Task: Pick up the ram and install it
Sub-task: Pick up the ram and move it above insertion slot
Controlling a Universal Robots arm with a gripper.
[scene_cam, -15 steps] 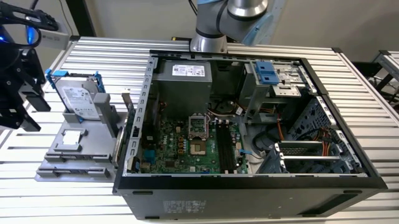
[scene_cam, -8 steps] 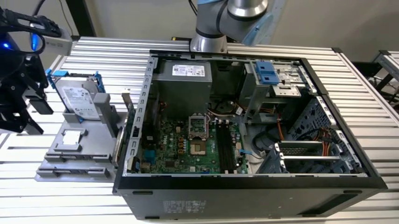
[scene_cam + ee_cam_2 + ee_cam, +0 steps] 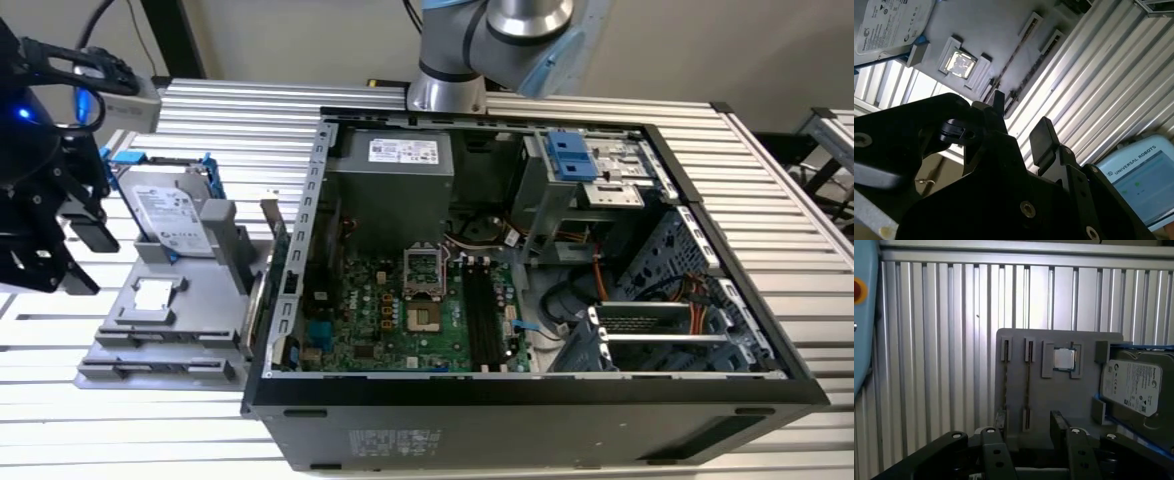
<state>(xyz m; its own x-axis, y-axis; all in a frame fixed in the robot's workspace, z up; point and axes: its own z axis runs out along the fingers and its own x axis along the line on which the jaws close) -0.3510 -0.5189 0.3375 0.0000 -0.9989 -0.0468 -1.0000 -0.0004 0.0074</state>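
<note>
The ram (image 3: 1027,385) is a thin dark stick standing on edge between small brackets of a grey holder (image 3: 1079,405). A second similar stick (image 3: 1005,385) stands beside it. In the second wrist view the ram (image 3: 1010,57) shows as a thin dark line across the same holder. My gripper (image 3: 1029,424) is open, its two black fingers (image 3: 1056,422) apart with nothing between them, and it hangs above the holder's near end. In the exterior view the gripper (image 3: 80,255) is at the far left, beside the holder (image 3: 200,330). The long black motherboard slots (image 3: 483,320) lie inside the open computer case (image 3: 534,410).
On the holder sit a silver hard drive (image 3: 1136,385) in a blue-handled frame and a square processor chip (image 3: 1064,359). The holder and the case rest on a ribbed aluminium table (image 3: 240,110). A pendant screen (image 3: 1141,180) lies off to one side. The arm's base (image 3: 447,90) stands behind the case.
</note>
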